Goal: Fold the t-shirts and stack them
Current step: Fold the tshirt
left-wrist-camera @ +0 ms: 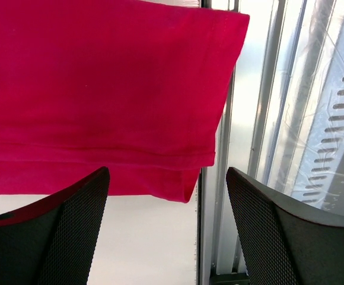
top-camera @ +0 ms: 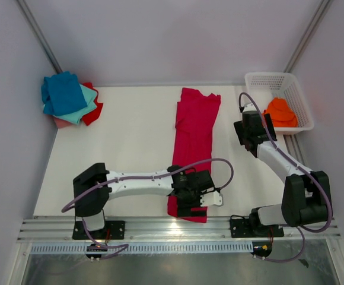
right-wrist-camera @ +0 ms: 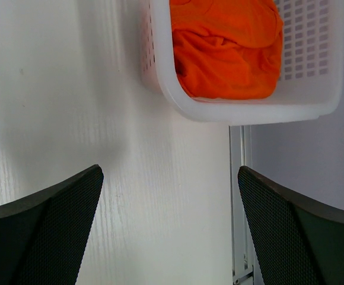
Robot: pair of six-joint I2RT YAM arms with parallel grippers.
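A large crimson t-shirt lies as a long narrow strip down the middle of the table. My left gripper hovers over its near end by the front rail. In the left wrist view the jaws stand open with nothing between them, and the crimson t-shirt's hem corner lies just ahead of the gap. My right gripper is open and empty above bare table beside the basket; its fingers frame white tabletop. An orange t-shirt lies crumpled in the basket.
The white lattice basket stands at the back right corner. At the back left sits a pile of tees: blue on top, teal, red and pink beneath. A metal rail runs along the near edge.
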